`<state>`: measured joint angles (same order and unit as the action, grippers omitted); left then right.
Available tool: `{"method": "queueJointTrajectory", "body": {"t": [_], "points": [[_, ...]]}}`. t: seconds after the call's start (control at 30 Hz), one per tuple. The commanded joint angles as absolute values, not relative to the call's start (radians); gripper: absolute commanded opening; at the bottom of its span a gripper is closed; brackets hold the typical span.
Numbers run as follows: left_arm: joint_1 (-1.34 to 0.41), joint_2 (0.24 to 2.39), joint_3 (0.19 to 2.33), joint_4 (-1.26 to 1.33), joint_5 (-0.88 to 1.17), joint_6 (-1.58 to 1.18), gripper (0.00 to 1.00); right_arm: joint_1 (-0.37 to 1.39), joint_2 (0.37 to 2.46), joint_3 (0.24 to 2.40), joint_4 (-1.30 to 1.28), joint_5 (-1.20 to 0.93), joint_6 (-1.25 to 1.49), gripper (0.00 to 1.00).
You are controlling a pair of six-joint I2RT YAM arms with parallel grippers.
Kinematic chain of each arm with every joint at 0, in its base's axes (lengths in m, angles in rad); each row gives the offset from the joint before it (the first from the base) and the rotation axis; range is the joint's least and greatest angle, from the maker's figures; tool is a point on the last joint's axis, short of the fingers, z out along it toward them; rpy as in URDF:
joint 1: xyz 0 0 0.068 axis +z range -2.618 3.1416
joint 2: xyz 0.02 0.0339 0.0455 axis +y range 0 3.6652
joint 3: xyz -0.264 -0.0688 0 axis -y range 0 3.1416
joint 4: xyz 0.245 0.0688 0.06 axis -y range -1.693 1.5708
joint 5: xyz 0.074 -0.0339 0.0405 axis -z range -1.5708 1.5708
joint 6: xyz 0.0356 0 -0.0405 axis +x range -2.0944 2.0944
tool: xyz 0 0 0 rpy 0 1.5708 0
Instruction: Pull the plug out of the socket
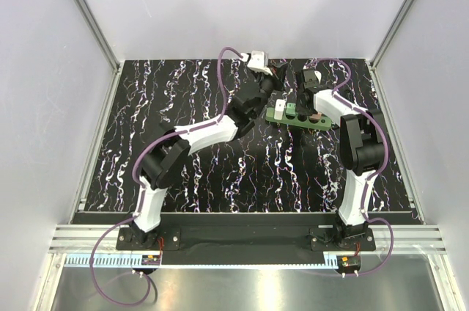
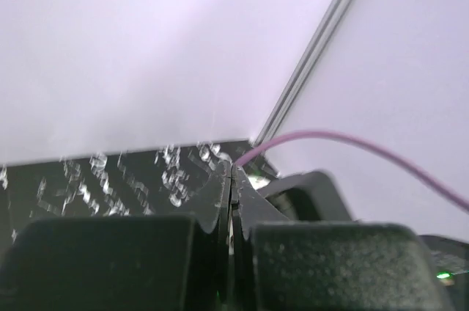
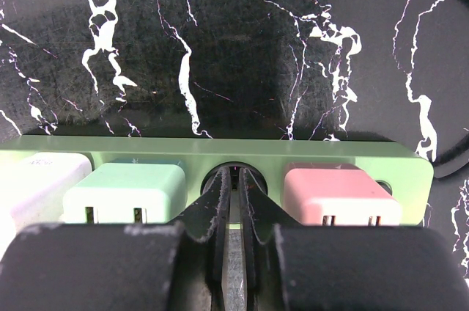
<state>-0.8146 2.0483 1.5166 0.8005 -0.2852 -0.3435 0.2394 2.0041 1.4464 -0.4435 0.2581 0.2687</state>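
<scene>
Right claw (image 3: pixel 233 177) closed, tips at socket (image 3: pixel 330 151); left claw (image 2: pixel 231 173) closed, apparently angled upward.

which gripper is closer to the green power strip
Right. The right gripper is shut at the green power strip, tips between a mint plug and a pink plug. The left gripper, also shut, points at the wall, strip out of view.

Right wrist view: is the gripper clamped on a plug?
No, the right gripper is shut over an empty hole of the socket, between the mint plug and the pink plug.
</scene>
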Motion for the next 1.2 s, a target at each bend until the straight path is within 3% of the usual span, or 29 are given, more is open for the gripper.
{"method": "queueJointTrajectory", "body": {"t": [0.0, 0.3, 0.5, 0.57, 0.6, 0.67, 0.7, 0.87, 0.97, 1.03, 1.07, 1.17], "points": [[-0.816, 2.026, 1.534, 0.891, -0.245, -0.278, 0.00, 0.264, 2.082, 1.388, -0.578, 0.178, 0.275, 0.12], [-0.816, 1.933, 1.430, 0.873, -0.337, -0.195, 0.00, 0.264, 2.083, 1.393, -0.578, 0.181, 0.279, 0.12], [-0.807, 1.878, 1.381, 0.770, -0.258, -0.170, 0.02, 0.264, 2.083, 1.393, -0.577, 0.178, 0.278, 0.12], [-0.804, 1.884, 1.384, 0.715, -0.229, -0.169, 0.20, 0.262, 2.083, 1.391, -0.577, 0.175, 0.273, 0.13], [-0.804, 1.885, 1.382, 0.663, -0.242, -0.184, 0.37, 0.262, 2.083, 1.391, -0.577, 0.175, 0.275, 0.13], [-0.799, 1.904, 1.362, 0.640, -0.252, -0.205, 0.46, 0.264, 2.083, 1.391, -0.577, 0.176, 0.275, 0.13], [-0.792, 1.910, 1.362, 0.626, -0.236, -0.227, 0.58, 0.262, 2.083, 1.394, -0.577, 0.176, 0.275, 0.13], [-0.785, 1.977, 1.429, 0.539, -0.199, -0.259, 0.75, 0.262, 2.082, 1.394, -0.577, 0.175, 0.275, 0.13], [-0.785, 2.035, 1.512, 0.407, -0.224, -0.279, 0.74, 0.262, 2.085, 1.394, -0.574, 0.172, 0.273, 0.13], [-0.785, 2.063, 1.542, 0.327, -0.236, -0.293, 0.63, 0.262, 2.085, 1.394, -0.574, 0.170, 0.273, 0.13], [-0.785, 2.081, 1.560, 0.302, -0.233, -0.299, 0.46, 0.262, 2.083, 1.394, -0.575, 0.167, 0.272, 0.13], [-0.785, 2.109, 1.588, 0.287, -0.203, -0.321, 0.47, 0.262, 2.082, 1.391, -0.571, 0.164, 0.272, 0.13]]}}
